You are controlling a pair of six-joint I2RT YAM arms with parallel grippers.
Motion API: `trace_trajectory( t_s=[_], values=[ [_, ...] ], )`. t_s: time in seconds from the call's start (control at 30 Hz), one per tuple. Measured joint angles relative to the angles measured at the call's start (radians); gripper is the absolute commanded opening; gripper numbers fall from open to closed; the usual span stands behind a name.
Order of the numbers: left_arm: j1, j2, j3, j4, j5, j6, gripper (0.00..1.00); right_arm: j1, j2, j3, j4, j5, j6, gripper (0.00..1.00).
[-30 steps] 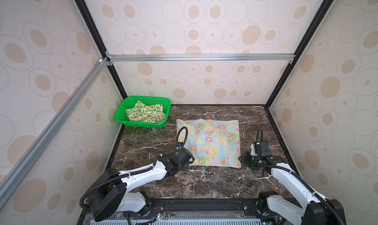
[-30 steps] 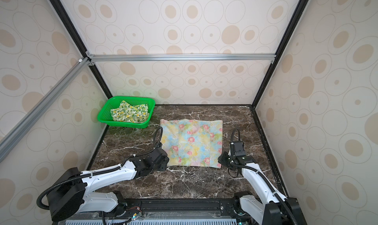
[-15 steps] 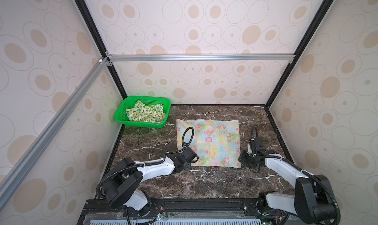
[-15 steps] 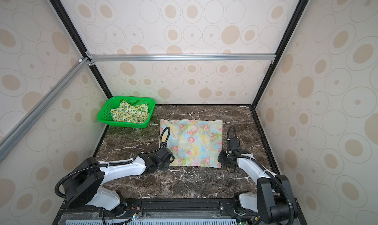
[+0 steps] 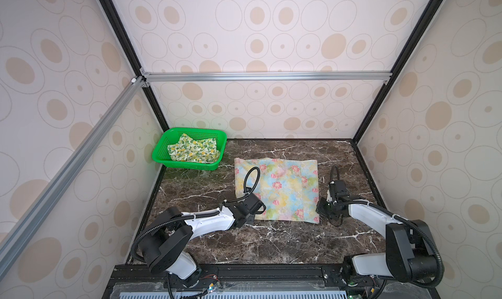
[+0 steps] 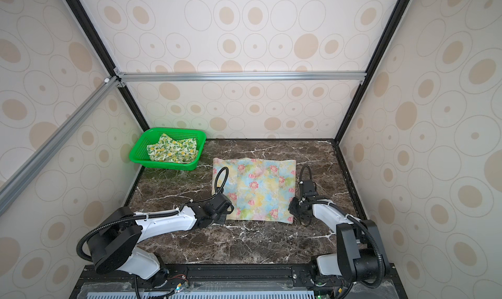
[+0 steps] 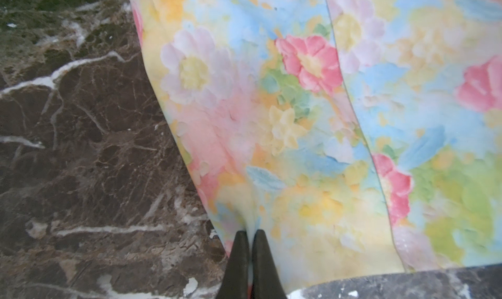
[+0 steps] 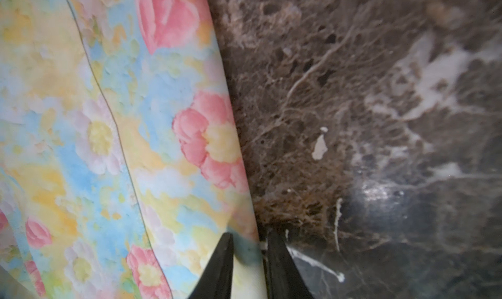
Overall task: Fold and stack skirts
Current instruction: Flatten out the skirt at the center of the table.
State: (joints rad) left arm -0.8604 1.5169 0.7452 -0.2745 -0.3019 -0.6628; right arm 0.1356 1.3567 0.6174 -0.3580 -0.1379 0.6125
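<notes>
Between the pressed jaws of my left gripper (image 7: 250, 233) I pinch one floral skirt (image 7: 298, 107) corner, while my right gripper (image 8: 250, 234), slightly spread, straddles the other, presumably for folding.

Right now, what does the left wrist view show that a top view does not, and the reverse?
Only the left wrist view: the left end effector pinched shut on the floral skirt edge, cloth puckered there. Only the top view: the green basket holding the lemon-print skirt, and the right end effector at the floral skirt's opposite near corner. Both: the floral skirt spread on the marble table.
</notes>
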Motion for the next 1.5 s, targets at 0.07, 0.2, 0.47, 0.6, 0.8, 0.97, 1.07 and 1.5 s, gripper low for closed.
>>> trace_trajectory(
  t_s=[0.07, 0.2, 0.47, 0.6, 0.8, 0.97, 1.07, 1.5],
  values=[
    [0.000, 0.000, 0.002, 0.000, 0.000, 0.000, 0.00, 0.002, 0.002, 0.000, 0.005, -0.001, -0.005, 0.06],
    [0.000, 0.000, 0.013, -0.003, -0.003, 0.000, 0.00, 0.004, 0.023, 0.007, 0.013, -0.009, -0.001, 0.00],
    [0.003, -0.038, 0.051, -0.039, -0.055, -0.011, 0.00, 0.004, -0.004, 0.057, -0.011, -0.029, -0.004, 0.00],
    [0.019, -0.125, 0.081, -0.087, -0.095, -0.025, 0.00, 0.004, -0.090, 0.136, -0.067, -0.037, -0.017, 0.00],
    [0.085, -0.282, 0.202, -0.166, -0.180, -0.029, 0.00, 0.005, -0.224, 0.288, -0.143, -0.042, -0.035, 0.00],
    [0.152, -0.397, 0.282, -0.197, -0.206, -0.022, 0.00, 0.013, -0.271, 0.414, -0.212, -0.080, -0.046, 0.00],
    [0.181, -0.436, 0.316, -0.216, -0.206, 0.000, 0.00, 0.013, -0.284, 0.467, -0.241, -0.135, -0.045, 0.00],
    [0.241, -0.286, 0.482, -0.150, -0.192, 0.165, 0.00, -0.060, -0.122, 0.621, -0.225, -0.228, -0.055, 0.00]
  ],
)
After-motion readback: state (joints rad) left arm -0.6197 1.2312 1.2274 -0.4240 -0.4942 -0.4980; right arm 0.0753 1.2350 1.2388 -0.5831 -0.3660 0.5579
